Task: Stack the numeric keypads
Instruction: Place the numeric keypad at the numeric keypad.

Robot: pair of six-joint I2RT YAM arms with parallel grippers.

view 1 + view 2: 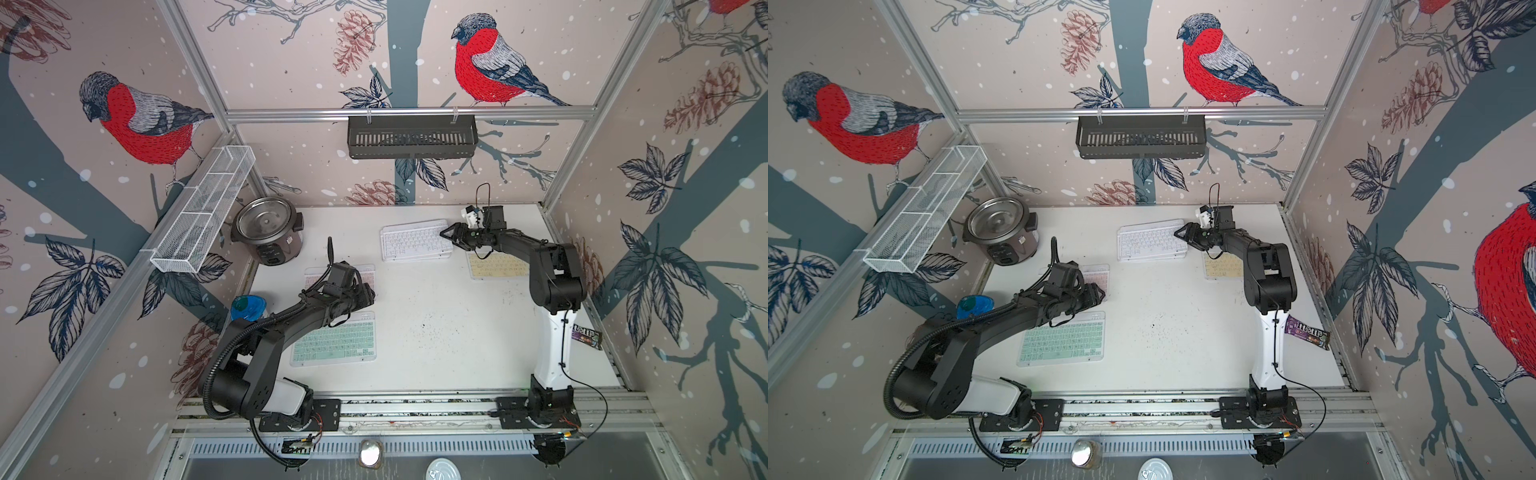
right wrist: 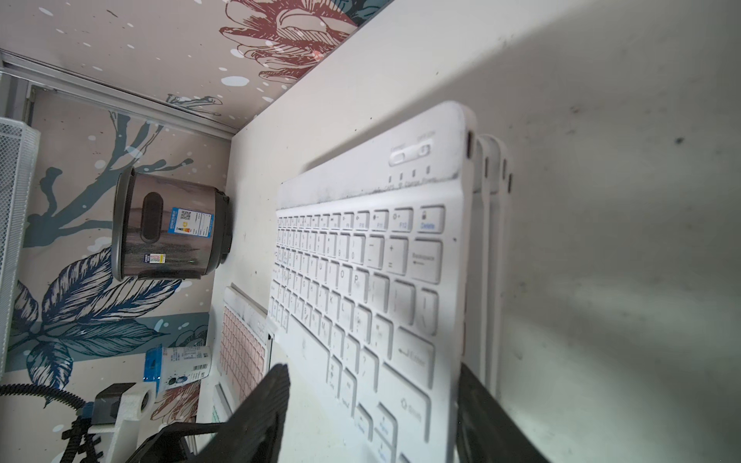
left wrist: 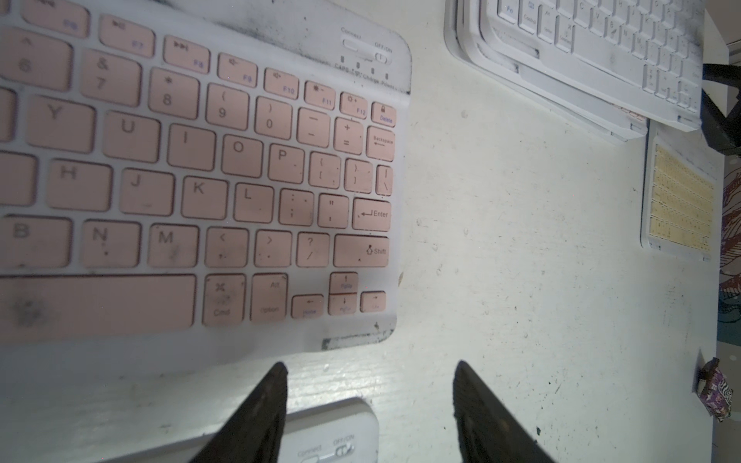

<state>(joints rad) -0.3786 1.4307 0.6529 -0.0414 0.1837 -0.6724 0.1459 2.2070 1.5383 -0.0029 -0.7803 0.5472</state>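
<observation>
Right tool (image 2: 373,366) is sitting at the end of the white stack (image 1: 415,241) nearest its own arm. Its jaws are standing well apart, one finger lying over the keys of the top keypad (image 2: 361,288) and the other outside its short edge. It is gripping nothing, as far as I can see. To me this is looking like the let-go of a placement. The layers beneath are showing staggered edges, so the tool should be backing off straight and level, not dragging the top keypad sideways. Left tool (image 3: 371,364) is hanging open and empty over the worktop (image 1: 436,332), between the pink keypad (image 3: 200,180) and the mint keypad (image 1: 336,340). A yellow keypad (image 1: 494,266) is lying beside the stack, under the right arm.
</observation>
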